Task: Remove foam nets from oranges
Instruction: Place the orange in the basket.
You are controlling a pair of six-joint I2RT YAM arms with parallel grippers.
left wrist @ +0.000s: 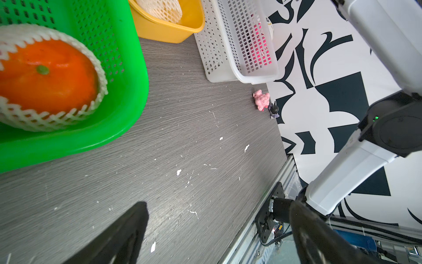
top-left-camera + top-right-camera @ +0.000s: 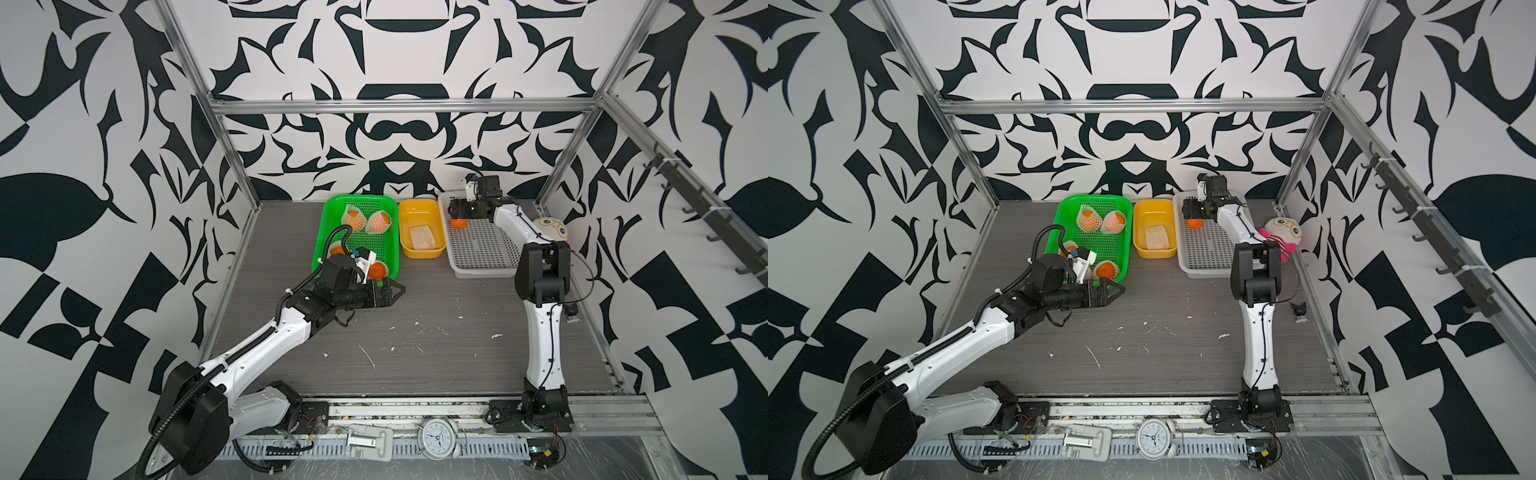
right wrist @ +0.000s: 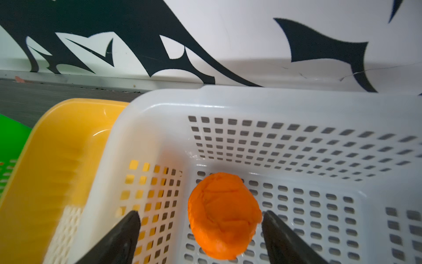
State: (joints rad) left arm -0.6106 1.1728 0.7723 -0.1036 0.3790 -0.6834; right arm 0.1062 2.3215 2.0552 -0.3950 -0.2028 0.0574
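In both top views, several oranges in white foam nets (image 2: 352, 218) (image 2: 1113, 222) lie in the green basket (image 2: 332, 208). The nearest netted orange (image 1: 45, 75) sits in its front corner. One empty foam net (image 2: 420, 237) lies flat in the yellow tub (image 2: 432, 208). A bare orange (image 3: 225, 214) rests in the far left corner of the white perforated basket (image 2: 482, 266). My right gripper (image 3: 200, 213) is open around that orange, with a clear gap at one finger. My left gripper (image 2: 399, 289) is open and empty over the table, just off the green basket's front right corner.
A plush toy (image 2: 550, 228) leans against the right wall behind the right arm. A small pink figure (image 1: 261, 100) and a dark one lie by the right wall. An alarm clock (image 2: 438, 438) stands on the front rail. White foam scraps dot the grey table (image 2: 415, 353).
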